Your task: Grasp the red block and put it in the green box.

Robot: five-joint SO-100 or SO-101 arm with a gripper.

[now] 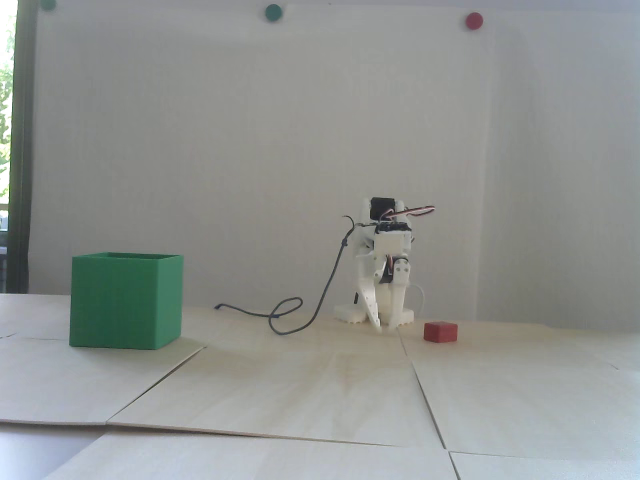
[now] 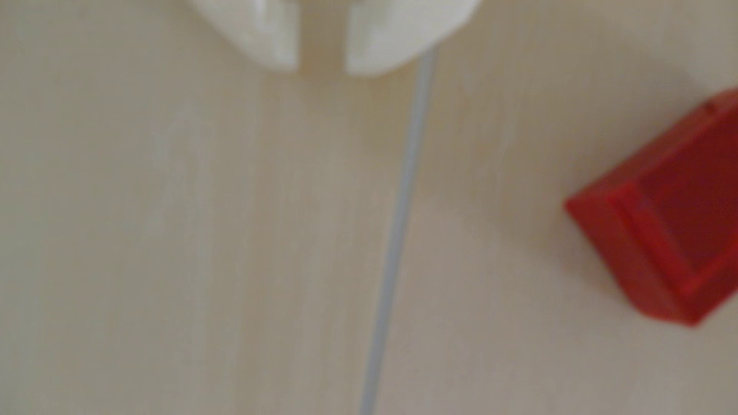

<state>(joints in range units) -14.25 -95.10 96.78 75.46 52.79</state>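
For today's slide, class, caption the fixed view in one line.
Gripper tips down at the table, nothing held, red block just right, green box far left.

Gripper [image 1: 386, 327] points down, jaws seemingly slightly apart

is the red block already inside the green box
No, in the fixed view the red block sits on the table to the right of the gripper, far from the green box at the left.

red block [image 1: 440, 332] – matt, likely plastic | green box [image 1: 125, 300] – matt | table [image 1: 310, 390] – pale wood
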